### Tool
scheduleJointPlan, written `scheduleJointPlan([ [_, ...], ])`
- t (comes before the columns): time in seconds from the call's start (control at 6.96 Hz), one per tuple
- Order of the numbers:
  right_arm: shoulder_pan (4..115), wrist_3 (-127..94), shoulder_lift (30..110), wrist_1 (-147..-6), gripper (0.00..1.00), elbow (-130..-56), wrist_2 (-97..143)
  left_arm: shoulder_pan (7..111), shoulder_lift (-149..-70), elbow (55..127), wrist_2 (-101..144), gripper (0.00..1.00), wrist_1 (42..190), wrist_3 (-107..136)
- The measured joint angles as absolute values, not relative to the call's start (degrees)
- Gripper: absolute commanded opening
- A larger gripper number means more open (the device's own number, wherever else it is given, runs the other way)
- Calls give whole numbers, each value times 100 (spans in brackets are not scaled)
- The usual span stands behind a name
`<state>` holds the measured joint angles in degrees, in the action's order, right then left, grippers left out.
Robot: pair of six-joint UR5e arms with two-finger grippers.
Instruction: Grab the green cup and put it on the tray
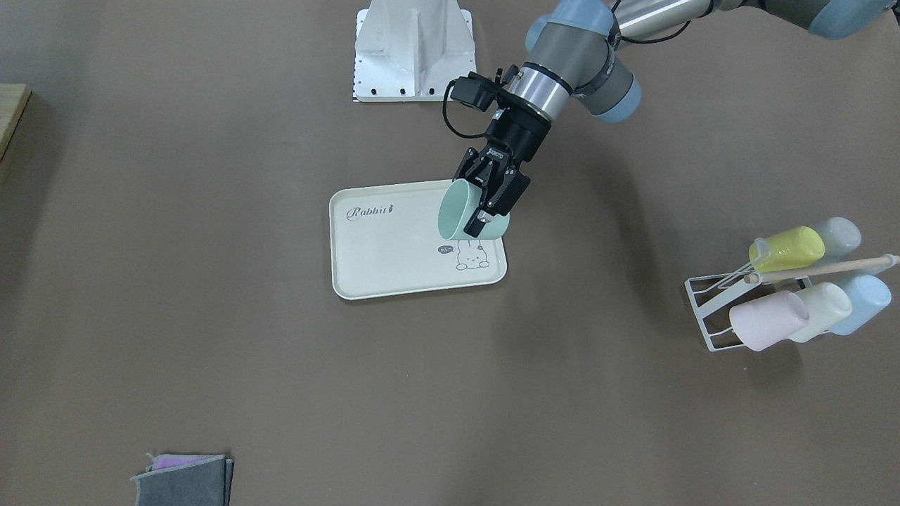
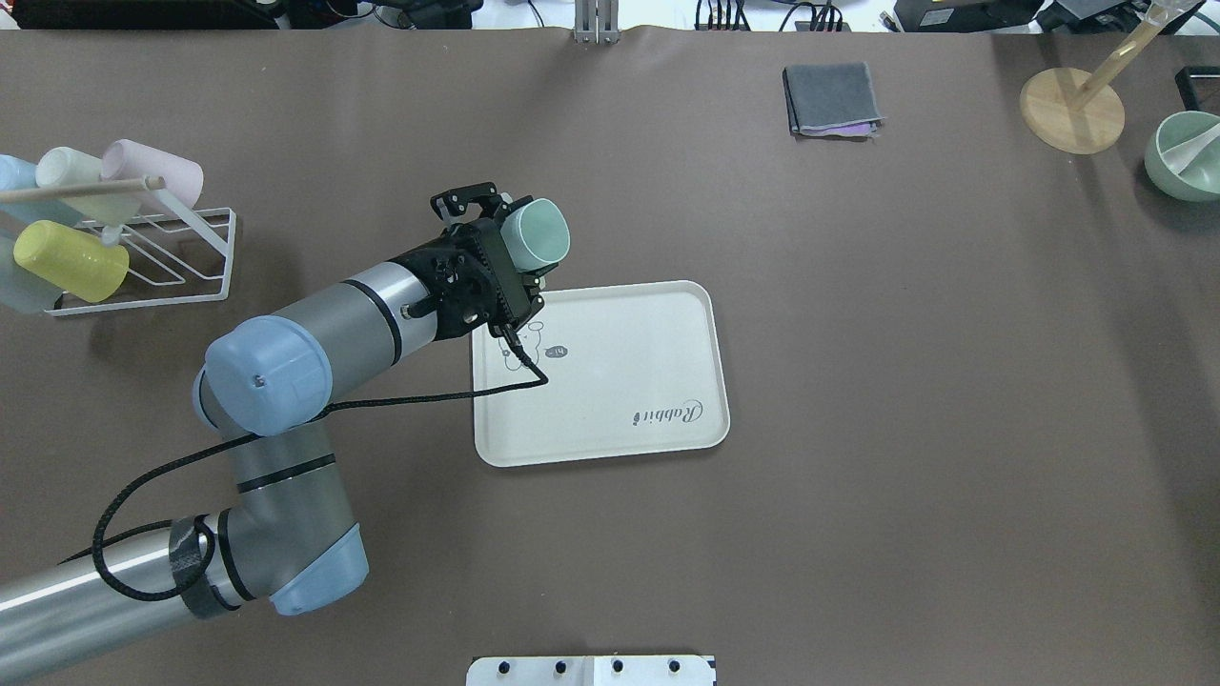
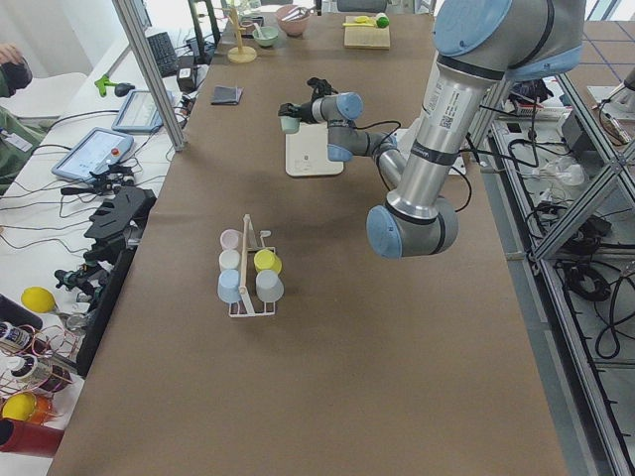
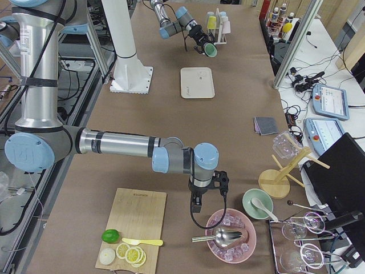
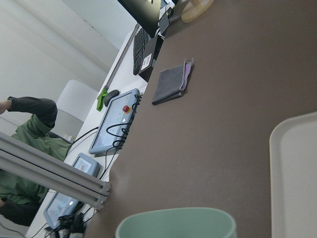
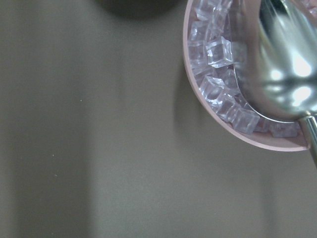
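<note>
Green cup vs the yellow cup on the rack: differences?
Colour: the green cup is mint, the yellow cup yellow. State: the green cup is clamped in the left gripper, airborne near the tray; the yellow cup sits on the wire rack. Both are handleless tumblers, the green one tipped sideways, the yellow one upside down.

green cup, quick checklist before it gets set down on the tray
1. Grip: left end effector shut on the green cup - ok.
2. Cup upright: tilted, mouth facing sideways - not ok.
3. Cup above the tray: near one corner - ok.
4. Tray surface free: nothing on it - ok.
5. Right end effector clear of the tray: far off by the ice bowl - ok.
</note>
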<state>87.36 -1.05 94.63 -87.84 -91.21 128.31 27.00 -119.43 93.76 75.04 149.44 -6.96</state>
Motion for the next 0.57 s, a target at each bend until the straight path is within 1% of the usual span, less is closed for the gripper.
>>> scheduleJointPlan([
  [0.29, 8736, -109, 9469, -8806, 100, -9124, 12853, 2664, -12237, 8637, 7717, 45, 15703, 164],
  [0.57, 8736, -106, 9502, -8814, 100, -9111, 12852, 2635, -12544, 7746, 8007, 45, 16834, 850],
])
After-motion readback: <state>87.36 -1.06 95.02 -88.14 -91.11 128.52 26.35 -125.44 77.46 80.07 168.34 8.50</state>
